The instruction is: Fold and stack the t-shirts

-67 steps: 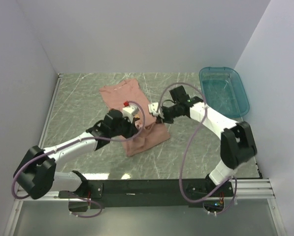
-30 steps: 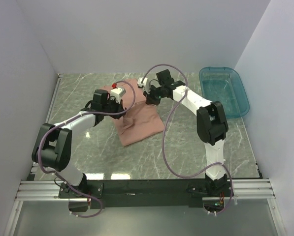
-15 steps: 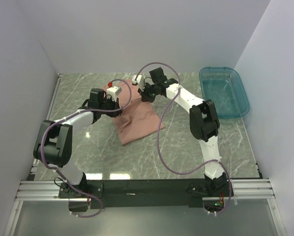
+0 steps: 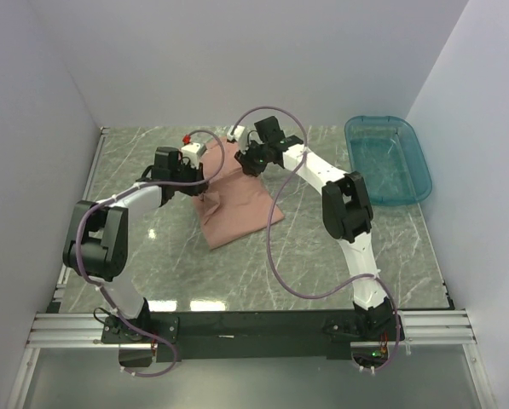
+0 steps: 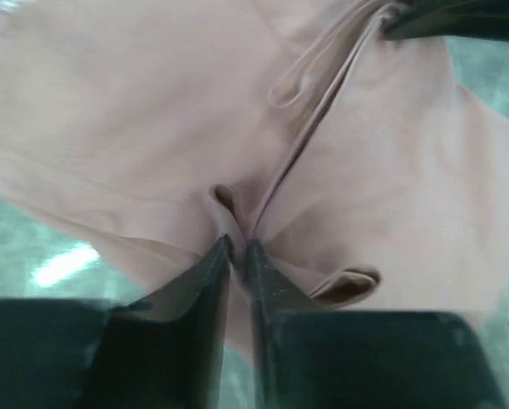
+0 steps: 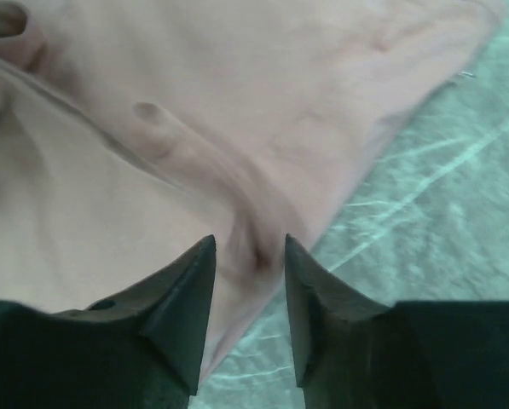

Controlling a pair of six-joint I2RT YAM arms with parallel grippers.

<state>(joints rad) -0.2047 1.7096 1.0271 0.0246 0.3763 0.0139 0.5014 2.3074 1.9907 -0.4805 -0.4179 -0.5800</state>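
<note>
The salmon-pink t-shirt (image 4: pixel 241 209) lies folded over itself on the marble table (image 4: pixel 322 256), its print hidden. My left gripper (image 4: pixel 201 181) is at the shirt's left edge, about midway along. In the left wrist view the left gripper (image 5: pixel 239 243) is slightly open around a pinched fold of the shirt (image 5: pixel 135 102). My right gripper (image 4: pixel 241 164) is at the shirt's right edge, about midway along. In the right wrist view the right gripper (image 6: pixel 250 243) has its jaws apart, with a puckered ridge of the shirt (image 6: pixel 237 85) lying between them.
A clear teal plastic bin (image 4: pixel 375 119) stands at the back right of the table. White walls close the table on the left, back and right. A black rail runs along the near edge.
Both grippers have moved from the shirt's near half to about its middle, carrying cloth with them. The shirt is now folded over and covers a shorter patch.
</note>
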